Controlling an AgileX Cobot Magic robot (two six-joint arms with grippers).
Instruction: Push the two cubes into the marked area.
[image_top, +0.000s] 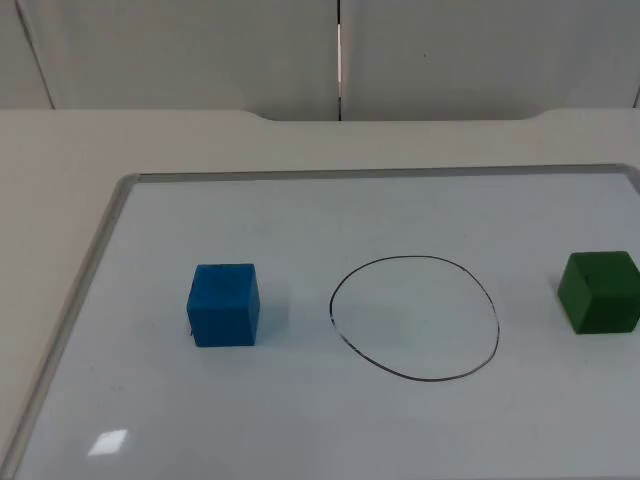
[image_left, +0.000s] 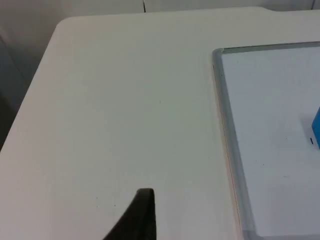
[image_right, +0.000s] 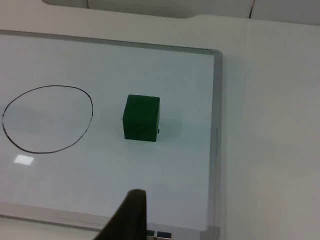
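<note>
Nearest the top camera, a smooth white board (image_top: 300, 420) with a thin grey metal frame and rounded corners is laid flat on the pale counter (image_top: 60, 150). A blue cube (image_top: 224, 305) is seen on its left part and a green cube (image_top: 600, 292) near its right edge, both matt and square-edged. Between them, apart from each, a hand-drawn black oval outline (image_top: 415, 317) is marked; bare board lies from each cube to the oval. The left pincer (image_left: 140, 215) is held over bare counter left of the frame, the right pincer (image_right: 131, 215) over the board's near edge, short of the green cube; whether either is spread cannot be told.
</note>
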